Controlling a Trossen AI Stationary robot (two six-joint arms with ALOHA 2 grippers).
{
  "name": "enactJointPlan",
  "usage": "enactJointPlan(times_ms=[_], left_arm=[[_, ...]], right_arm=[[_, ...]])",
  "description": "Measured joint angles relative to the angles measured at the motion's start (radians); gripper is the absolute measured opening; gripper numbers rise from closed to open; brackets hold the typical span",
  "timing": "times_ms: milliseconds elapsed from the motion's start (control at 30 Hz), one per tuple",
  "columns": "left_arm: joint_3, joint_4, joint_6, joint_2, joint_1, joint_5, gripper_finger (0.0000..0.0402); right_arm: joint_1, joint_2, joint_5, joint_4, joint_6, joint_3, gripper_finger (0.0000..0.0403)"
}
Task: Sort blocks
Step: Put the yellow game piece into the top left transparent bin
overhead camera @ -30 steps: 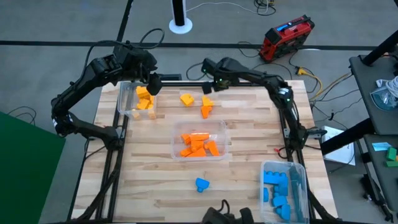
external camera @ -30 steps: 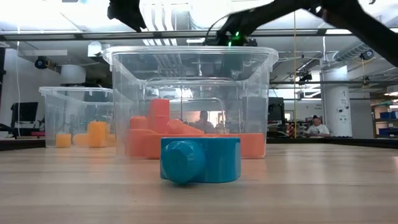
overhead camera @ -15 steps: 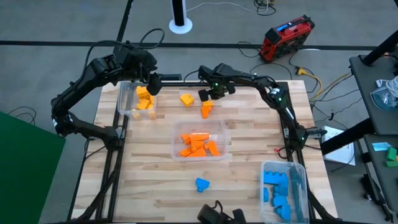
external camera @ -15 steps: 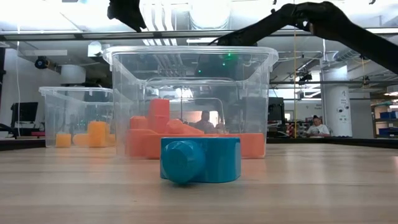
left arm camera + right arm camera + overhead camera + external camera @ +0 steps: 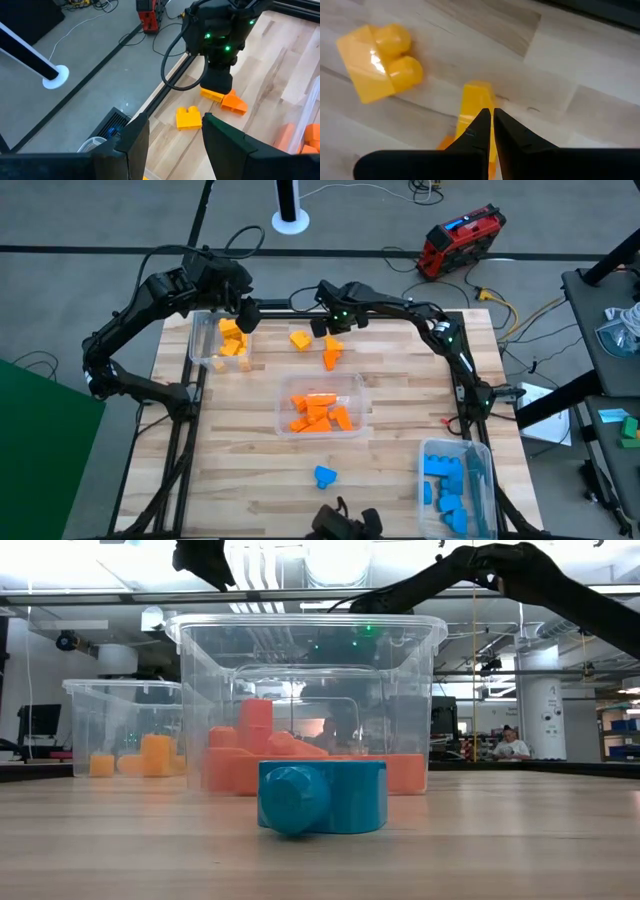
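- Wooden slats are forming the table [image 5: 400, 410], which is sitting on a grey floor trailing cables, with a red box [image 5: 461, 238] lying beyond the far edge.
- Three clear bins are holding sorted blocks: yellow ones in the far left bin [image 5: 199, 340], orange ones in the middle bin [image 5: 285, 405], blue ones in the near right bin [image 5: 480, 465].
- Four blocks are lying loose: a studded yellow block [image 5: 300, 339], a yellow bar [image 5: 476, 100] touching an orange wedge [image 5: 331, 359] at the far middle, and a blue block [image 5: 324, 476] near the front.
- Right gripper [image 5: 330, 327] is hovering just over the yellow bar, fingers pinched almost together and holding nothing.
- Left gripper [image 5: 170, 135] is hanging above the yellow bin, fingers spread and empty.
- Doing this well probably means spreading the right fingers first, straddling the bar alone and clamping squarely, so the orange wedge is not dragged along.
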Motion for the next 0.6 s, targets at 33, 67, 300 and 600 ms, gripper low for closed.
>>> enactJointPlan(times_ms=[33,67,300,600], left_arm=[[0.0,0.0,0.0,0.0,0.0,0.0,0.0161],[0.0,0.0,0.0,0.0,0.0,0.0,0.0161],[0.0,0.001,0.0,0.0,0.0,0.0,0.0161],[0.0,0.002,0.001,0.0,0.0,0.0,0.0161]], right_arm=[[0.0,0.0,-0.001,0.013,-0.004,0.0,0.0013],[0.0,0.0,-0.002,0.021,-0.005,0.0,0.0013],[0.0,0.0,-0.001,0.094,-0.002,0.0,0.0013],[0.0,-0.001,-0.001,0.168,-0.008,0.0,0.0013]])
